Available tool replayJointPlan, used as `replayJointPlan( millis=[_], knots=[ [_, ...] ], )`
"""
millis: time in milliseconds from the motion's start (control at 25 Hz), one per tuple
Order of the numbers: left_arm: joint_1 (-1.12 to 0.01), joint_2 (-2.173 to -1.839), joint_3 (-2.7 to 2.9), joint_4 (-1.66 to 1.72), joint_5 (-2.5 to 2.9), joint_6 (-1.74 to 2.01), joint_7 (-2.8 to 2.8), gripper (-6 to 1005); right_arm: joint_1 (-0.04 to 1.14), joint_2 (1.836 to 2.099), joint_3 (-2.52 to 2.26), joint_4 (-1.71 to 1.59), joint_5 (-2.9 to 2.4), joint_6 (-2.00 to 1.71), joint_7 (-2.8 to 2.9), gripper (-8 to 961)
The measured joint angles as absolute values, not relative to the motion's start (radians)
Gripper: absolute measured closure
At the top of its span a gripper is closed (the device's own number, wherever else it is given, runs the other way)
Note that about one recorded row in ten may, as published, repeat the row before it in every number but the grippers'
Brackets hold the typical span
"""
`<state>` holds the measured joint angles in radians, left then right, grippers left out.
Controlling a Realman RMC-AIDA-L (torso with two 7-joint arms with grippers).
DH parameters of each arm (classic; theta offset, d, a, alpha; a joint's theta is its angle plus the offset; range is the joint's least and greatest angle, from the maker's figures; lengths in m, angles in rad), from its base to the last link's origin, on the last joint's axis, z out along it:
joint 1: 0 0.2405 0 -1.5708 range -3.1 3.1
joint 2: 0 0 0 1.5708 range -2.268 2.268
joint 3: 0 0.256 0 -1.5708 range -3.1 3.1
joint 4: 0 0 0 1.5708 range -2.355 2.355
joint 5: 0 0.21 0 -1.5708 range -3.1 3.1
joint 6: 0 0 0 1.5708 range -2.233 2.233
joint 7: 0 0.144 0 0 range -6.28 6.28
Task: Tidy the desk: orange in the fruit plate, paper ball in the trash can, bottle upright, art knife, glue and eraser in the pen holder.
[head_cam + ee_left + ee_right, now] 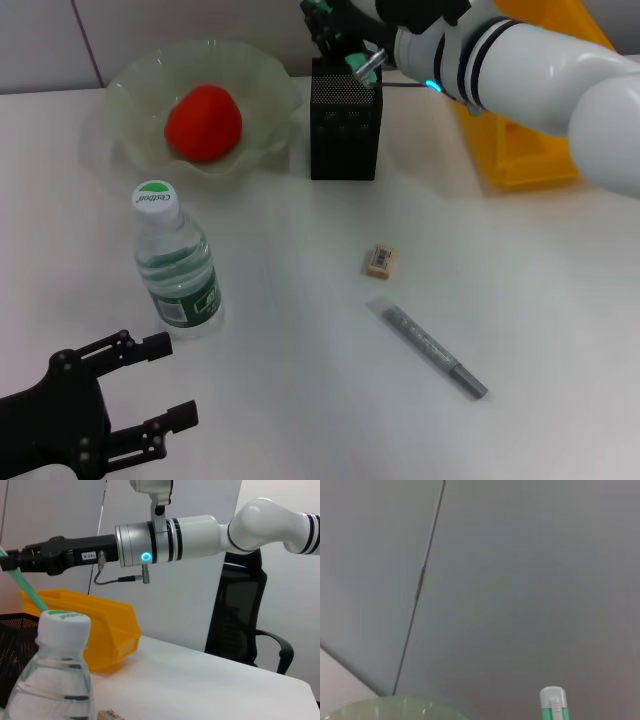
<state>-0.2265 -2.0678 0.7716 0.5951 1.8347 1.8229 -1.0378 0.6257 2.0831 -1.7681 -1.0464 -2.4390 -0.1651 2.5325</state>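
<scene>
White desk (300, 400) filled the head view. Nearest, at seven o'clock, the left gripper (150, 385) rested with fingers apart, just before the upright bottle (175, 262). Toward four o'clock lay a grey pen-shaped stick (430, 350), the eraser (380, 260) beyond it. At twelve, the right gripper (335, 40) pinched a green stick (362, 63) over the pen holder (344, 125); at eleven, the orange (203, 122) sat in the fruit plate (262, 85), the trash can (530, 150) at two.
</scene>
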Motion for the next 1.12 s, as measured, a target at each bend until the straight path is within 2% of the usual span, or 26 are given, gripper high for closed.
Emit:
replayJointPlan(
  millis=[480, 960, 1120],
  knots=[
    [-0.235, -2.069, 0.772, 0.587, 1.835, 1.816, -1.039, 226, 0.658, 2.083, -1.871, -0.91, -2.414, 0.019, 2.562, 751],
    [-0.245, -2.069, 0.772, 0.576, 1.835, 1.806, -1.04, 226, 0.709, 2.081, -1.879, -0.821, -2.41, -0.004, 2.59, 746],
    [-0.251, -2.068, 0.772, 0.567, 1.836, 1.805, -1.04, 226, 0.708, 2.082, -1.881, -0.83, -2.41, -0.002, 2.592, 607]
  ],
)
